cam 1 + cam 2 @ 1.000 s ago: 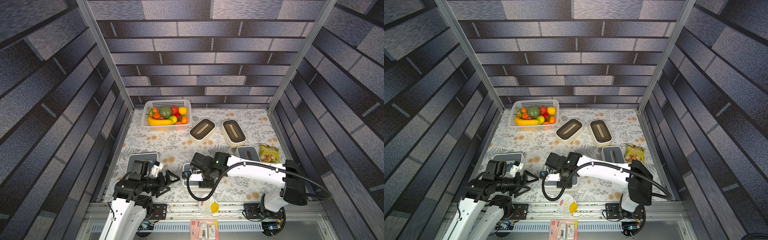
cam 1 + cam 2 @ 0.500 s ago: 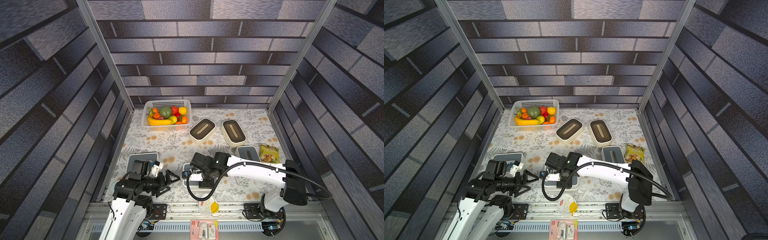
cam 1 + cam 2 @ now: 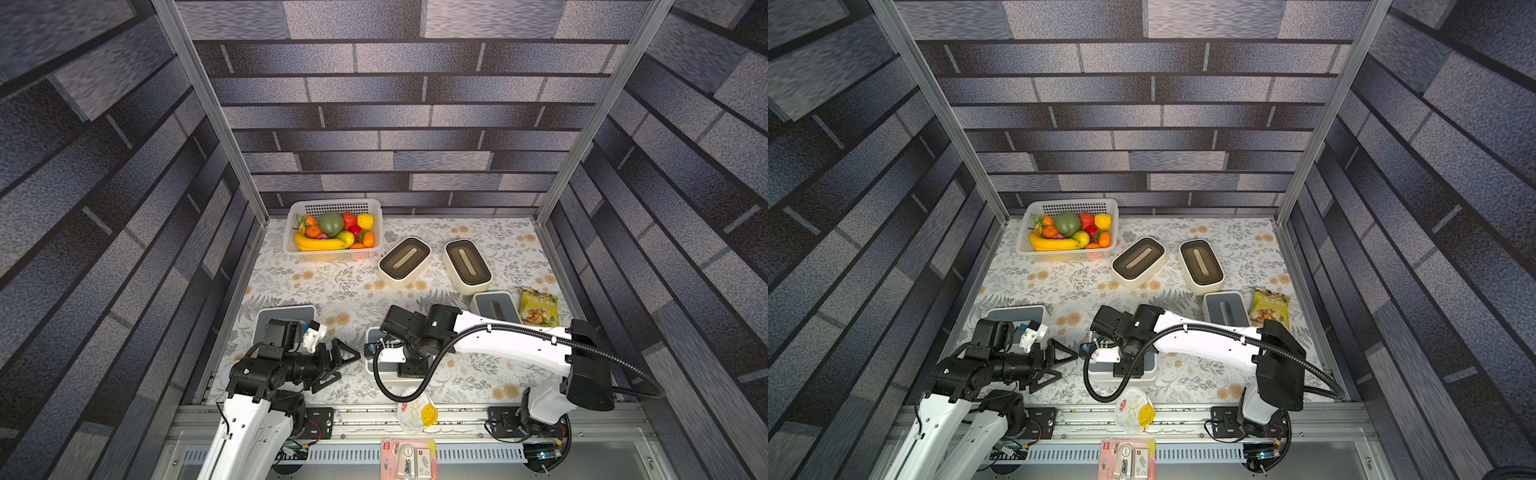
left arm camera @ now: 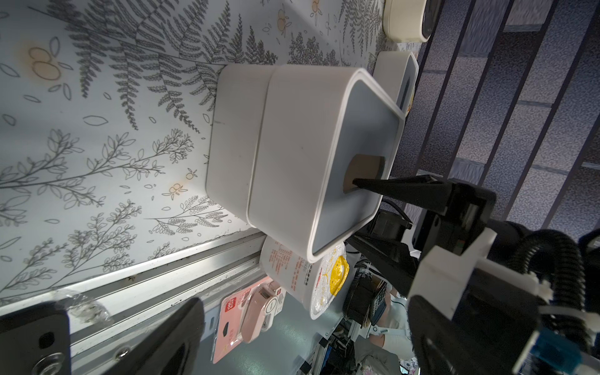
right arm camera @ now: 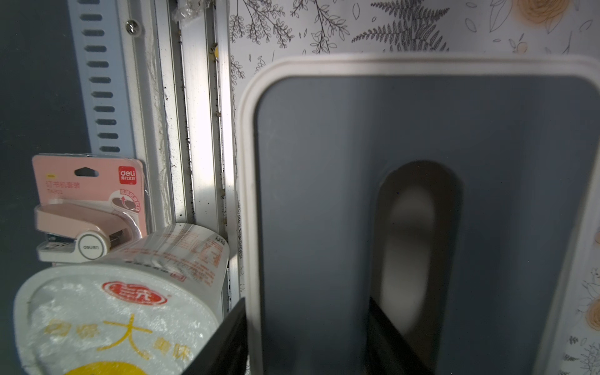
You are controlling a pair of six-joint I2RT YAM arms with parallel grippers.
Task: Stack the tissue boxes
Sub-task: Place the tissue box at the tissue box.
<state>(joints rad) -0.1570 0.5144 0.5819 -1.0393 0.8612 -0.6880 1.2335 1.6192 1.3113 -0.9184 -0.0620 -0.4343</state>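
Top views: in both, a two-high pile of white tissue boxes [image 3: 388, 376] stands at 6 o'clock on the fern-printed surface [image 3: 345, 291], mostly hidden under the right arm. Four boxes lie single. A rounded cream box with a dark-brown slotted lid [image 3: 404, 262] and its cream twin [image 3: 467, 266] sit at 1 o'clock. A white box with a grey slotted lid [image 3: 494, 307] is at 3 o'clock, and another grey-lidded white box [image 3: 282, 318] is at 8 o'clock, half covered by the left arm. The left tool [image 3: 347, 368] gapes wide and empty at the pile's 9 o'clock

Left wrist view: the upper grey-lidded box [image 4: 292, 146] rests on the lower white box [image 4: 230, 136], roughly in line; the lower lid is covered. One finger [image 4: 406, 190] of the right tool [image 4: 357, 214] dips into the lid's slot, and the other runs outside the long side wall

Right wrist view: the jaws stand narrow, pinching the lid's long side between the slot [image 5: 412, 243] and the rim, so this tool looks clamped on the upper box

By my reading one pair is stacked and not yet released, with four boxes left to add, so the task is roughly a third done
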